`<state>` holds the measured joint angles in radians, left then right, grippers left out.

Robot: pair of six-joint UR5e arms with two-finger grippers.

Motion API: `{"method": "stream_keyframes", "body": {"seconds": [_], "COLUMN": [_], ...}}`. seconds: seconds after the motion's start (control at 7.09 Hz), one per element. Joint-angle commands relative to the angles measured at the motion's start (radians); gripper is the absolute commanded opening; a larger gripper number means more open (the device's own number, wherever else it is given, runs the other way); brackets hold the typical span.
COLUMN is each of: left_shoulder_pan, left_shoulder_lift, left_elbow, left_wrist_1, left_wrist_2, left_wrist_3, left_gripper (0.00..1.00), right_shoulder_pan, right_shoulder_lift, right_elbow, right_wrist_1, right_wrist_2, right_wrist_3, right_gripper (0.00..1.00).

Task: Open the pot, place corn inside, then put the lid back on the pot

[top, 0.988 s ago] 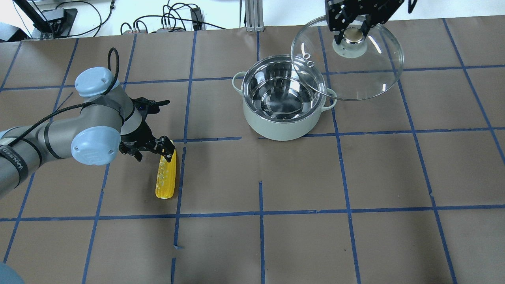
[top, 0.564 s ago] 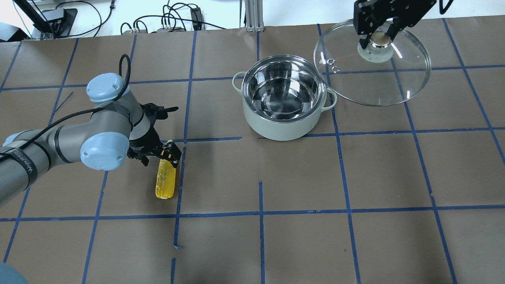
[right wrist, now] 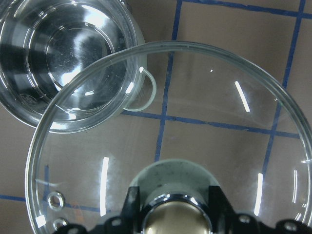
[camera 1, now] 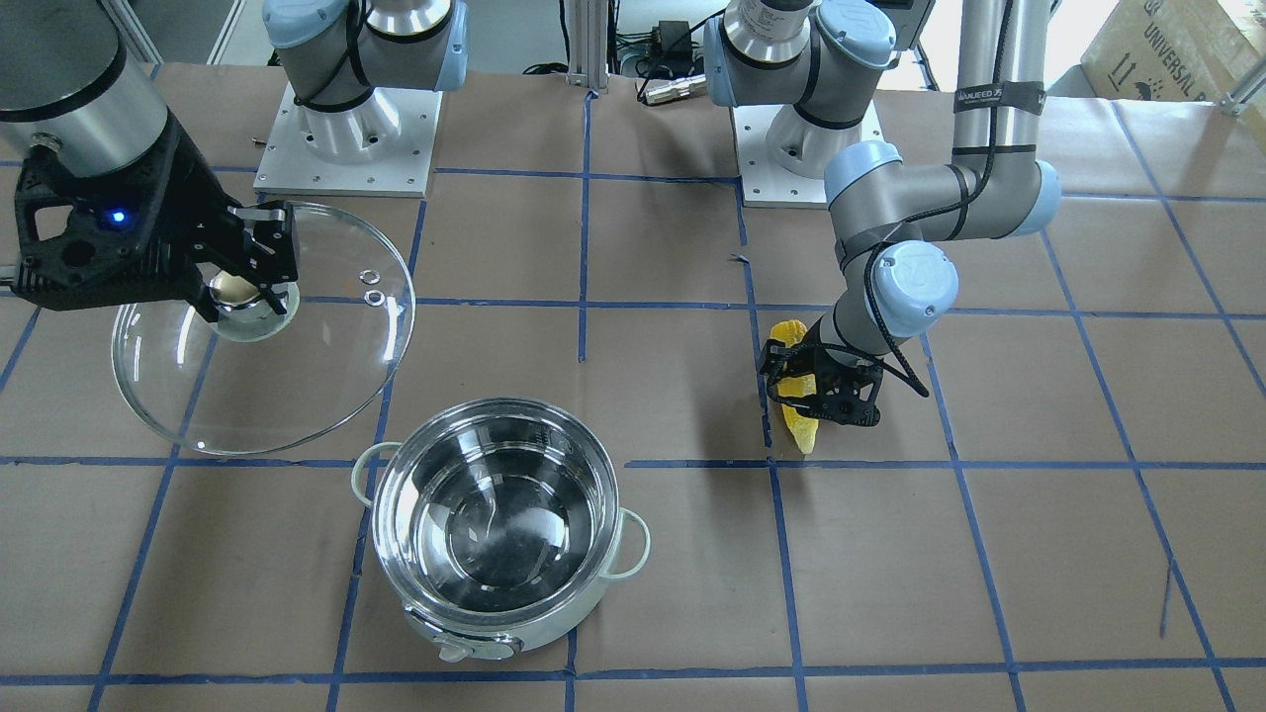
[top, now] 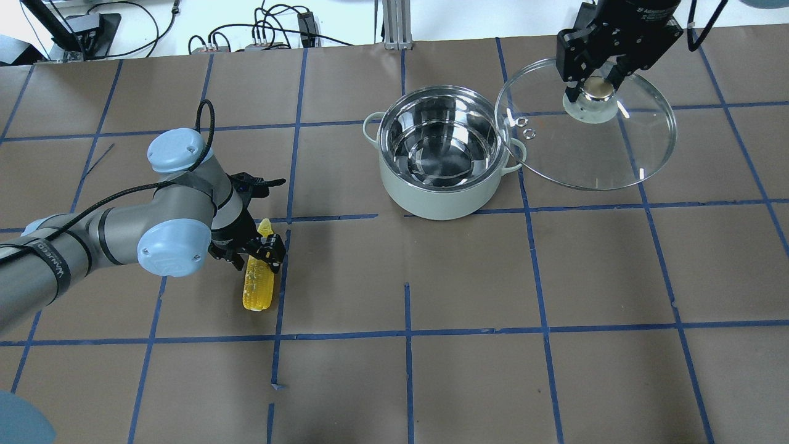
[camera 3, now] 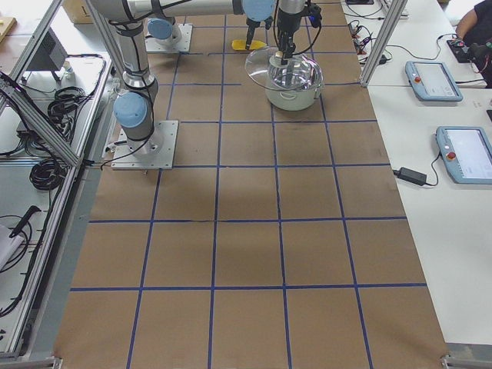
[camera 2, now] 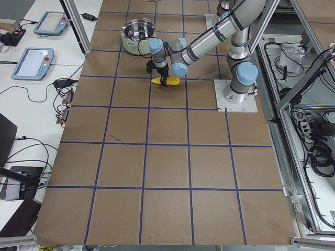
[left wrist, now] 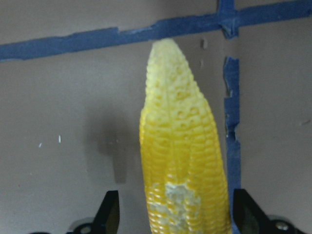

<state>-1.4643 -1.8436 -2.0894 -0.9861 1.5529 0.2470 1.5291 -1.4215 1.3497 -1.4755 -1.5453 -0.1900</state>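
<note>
The yellow corn [top: 257, 287] lies flat on the table at the left, pointed end away from the robot. My left gripper [top: 262, 246] is open and low over its tapered half, one finger on each side; the left wrist view shows the cob [left wrist: 183, 161] between the fingertips [left wrist: 109, 217], with a gap on one side. The pot [top: 439, 188] stands open and empty in the middle. My right gripper [top: 595, 83] is shut on the knob of the glass lid [top: 592, 154] and holds it in the air just right of the pot, its edge over the pot's handle.
The table is brown paper with a grid of blue tape lines [top: 407, 333]. Cables and boxes [top: 277, 34] lie past the far edge. The arm bases [camera 1: 346, 138] stand on the robot's side.
My right gripper carried the raised lid to the right and a little nearer. My left gripper moved along the corn from its tip and now straddles it.
</note>
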Motion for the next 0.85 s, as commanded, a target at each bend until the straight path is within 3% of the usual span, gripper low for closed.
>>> {"method": "stream_keyframes", "body": {"seconds": [0.0, 0.28, 0.71], "left_shoulder_pan": [-0.002, -0.002, -0.005], "left_shoulder_lift": [0.009, 0.026, 0.044], "left_elbow": [-0.001, 0.026, 0.207], "left_wrist_1": [0.0, 0.001, -0.127], "left_wrist_2": [-0.002, -0.005, -0.063], "left_wrist_3": [0.001, 0.005, -0.029], "left_gripper": [0.18, 0.1, 0.1], "right_shoulder_pan": [-0.029, -0.084, -0.086], "right_shoulder_lift": [-0.045, -0.092, -0.129], "right_elbow": [0.061, 0.141, 0.195], "right_wrist_1": [0.0, -0.019, -0.032], "right_wrist_2": [0.001, 0.005, -0.005], "right_wrist_3": [-0.026, -0.068, -0.068], "right_gripper": [0.35, 0.35, 0.35]}}
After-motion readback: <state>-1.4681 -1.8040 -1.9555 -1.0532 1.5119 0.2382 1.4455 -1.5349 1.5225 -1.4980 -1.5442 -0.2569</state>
